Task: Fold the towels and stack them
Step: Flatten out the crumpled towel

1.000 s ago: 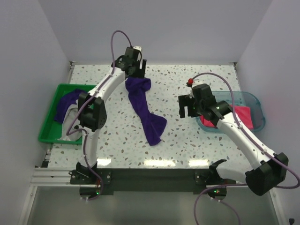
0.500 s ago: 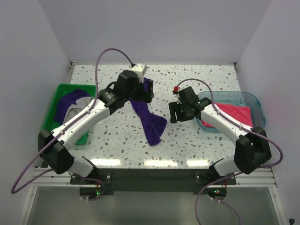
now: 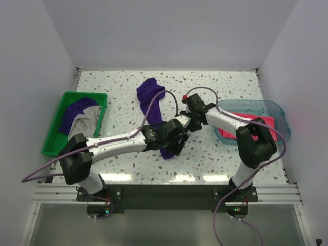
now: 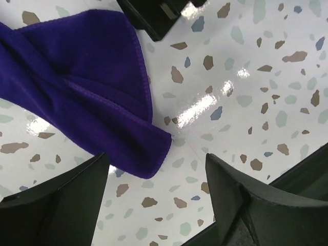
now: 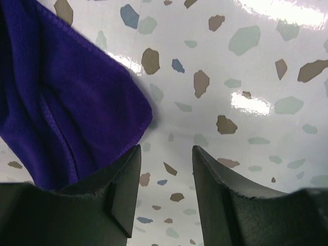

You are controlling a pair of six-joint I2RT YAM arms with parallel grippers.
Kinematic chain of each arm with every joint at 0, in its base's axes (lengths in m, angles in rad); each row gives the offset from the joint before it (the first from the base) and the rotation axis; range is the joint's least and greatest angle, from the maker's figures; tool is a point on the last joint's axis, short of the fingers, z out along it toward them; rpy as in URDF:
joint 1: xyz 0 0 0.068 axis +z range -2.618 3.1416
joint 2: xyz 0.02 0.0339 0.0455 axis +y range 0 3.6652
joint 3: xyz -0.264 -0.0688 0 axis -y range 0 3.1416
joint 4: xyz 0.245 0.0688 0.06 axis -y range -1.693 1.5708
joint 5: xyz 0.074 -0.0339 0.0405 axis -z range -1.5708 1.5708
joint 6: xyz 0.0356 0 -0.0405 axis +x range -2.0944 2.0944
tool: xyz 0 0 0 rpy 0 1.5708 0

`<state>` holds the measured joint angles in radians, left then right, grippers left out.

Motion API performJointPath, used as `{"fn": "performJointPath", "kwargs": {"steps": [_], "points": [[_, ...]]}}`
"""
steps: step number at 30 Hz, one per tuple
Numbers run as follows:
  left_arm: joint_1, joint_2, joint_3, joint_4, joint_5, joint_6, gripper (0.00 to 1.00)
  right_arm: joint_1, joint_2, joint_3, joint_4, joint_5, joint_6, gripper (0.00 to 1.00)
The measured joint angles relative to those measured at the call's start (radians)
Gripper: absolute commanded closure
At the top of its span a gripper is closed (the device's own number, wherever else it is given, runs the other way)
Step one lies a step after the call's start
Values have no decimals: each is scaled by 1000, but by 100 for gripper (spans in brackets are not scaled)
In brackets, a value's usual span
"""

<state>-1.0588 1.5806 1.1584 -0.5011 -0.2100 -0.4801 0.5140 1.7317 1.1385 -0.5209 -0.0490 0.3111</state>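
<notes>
Left hand (image 3: 177, 145) lower — towel (image 3: 150, 97) end half-hidden

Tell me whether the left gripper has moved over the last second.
Yes. The left gripper swung from the table's far edge toward the near side and rightward, away from the green bin, to the purple towel's near end.

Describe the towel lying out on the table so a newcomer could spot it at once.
On the speckled table, between the green bin and the teal tray, lies a dark purple towel, twisted into a long strip. Unlike the other purple towel, it sits on bare tabletop, not in the bin.
</notes>
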Motion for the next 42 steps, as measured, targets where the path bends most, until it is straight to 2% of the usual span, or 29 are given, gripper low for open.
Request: {"fn": "performJointPath", "kwargs": {"steps": [12, 18, 21, 22, 24, 25, 27, 29, 33, 37, 42], "points": [[-127, 178, 33, -26, -136, 4, 30, -34, 16, 1, 71, -40, 70, 50], [-157, 258, 63, -42, -219, 10, 45, -43, 16, -7, 93, -56, 93, 50], [-161, 291, 71, -49, -255, 10, 55, -44, 16, -18, 102, -67, 101, 49], [-161, 301, 72, -50, -264, 10, 64, -44, 17, -19, 103, -72, 104, 49], [-161, 314, 72, -56, -278, 7, 72, -44, 20, -23, 109, -77, 109, 49], [-161, 316, 72, -61, -286, 8, 81, -44, 23, -23, 113, -78, 113, 48], [-161, 315, 73, -68, -297, 2, 93, -44, 30, -23, 122, -80, 117, 48], [-162, 315, 77, -79, -307, -5, 99, -44, 32, -29, 128, -84, 123, 48], [-161, 270, 79, -133, -322, -32, 100, -44, 34, -36, 138, -98, 138, 46], [-140, 126, 77, -166, -313, -77, 100, -44, 38, -46, 158, -101, 151, 46], [-28, -75, 43, -158, -275, -113, 100, -44, 64, -57, 183, -110, 165, 47]]}}
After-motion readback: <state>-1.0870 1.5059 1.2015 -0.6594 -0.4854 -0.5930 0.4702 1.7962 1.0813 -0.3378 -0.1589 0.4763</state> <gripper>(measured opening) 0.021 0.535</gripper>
